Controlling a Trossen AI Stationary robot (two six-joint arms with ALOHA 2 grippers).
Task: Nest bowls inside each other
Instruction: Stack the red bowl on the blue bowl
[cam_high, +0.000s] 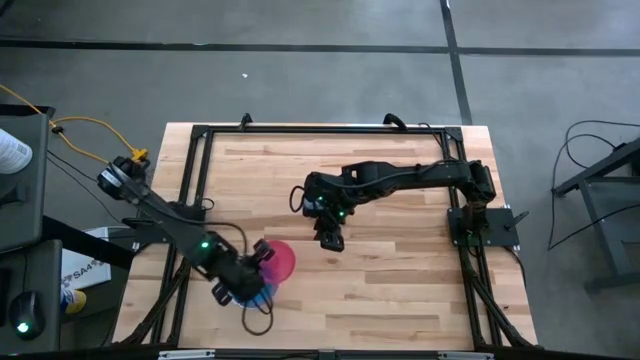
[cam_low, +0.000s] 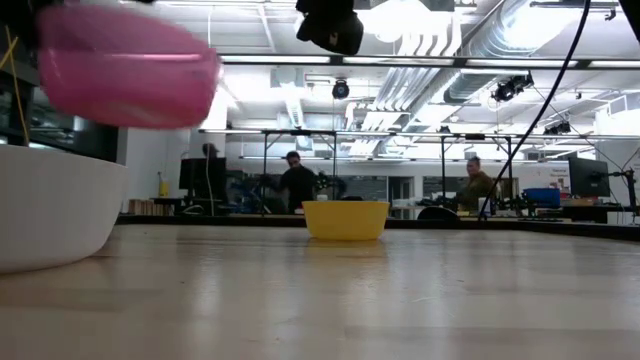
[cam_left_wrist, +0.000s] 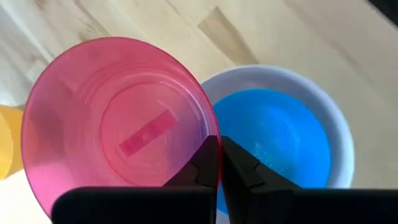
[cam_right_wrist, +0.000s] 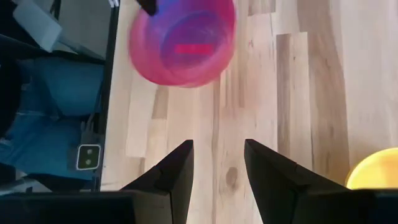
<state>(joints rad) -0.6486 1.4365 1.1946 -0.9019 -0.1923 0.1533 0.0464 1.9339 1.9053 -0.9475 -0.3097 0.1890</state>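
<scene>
My left gripper (cam_high: 264, 256) is shut on a translucent pink-red bowl (cam_left_wrist: 118, 118) and holds it in the air near the table's front left, high at the left of the low view (cam_low: 125, 75). Just beside and below it stands a white bowl (cam_left_wrist: 336, 124) on its base, with a blue bowl (cam_left_wrist: 273, 134) nested inside. A yellow bowl (cam_low: 345, 218) stands upright on the table farther off. My right gripper (cam_right_wrist: 217, 165) hangs open above mid-table (cam_high: 330, 238), with nothing between its fingers. My left gripper pinches the pink-red bowl's rim (cam_left_wrist: 208, 140) between its two fingers, one finger (cam_left_wrist: 199, 165) on the inner side of the wall and the other outside. The fingers slant down from above. The bowl is lifted clear of the table, mouth up and roughly level.
Black frame rails (cam_high: 200, 170) run along the table's left, far and right sides. A cable loop (cam_high: 258, 318) hangs from the left arm's wrist. Bare wood spreads between the two arms and toward the front right. People sit in the room beyond the table.
</scene>
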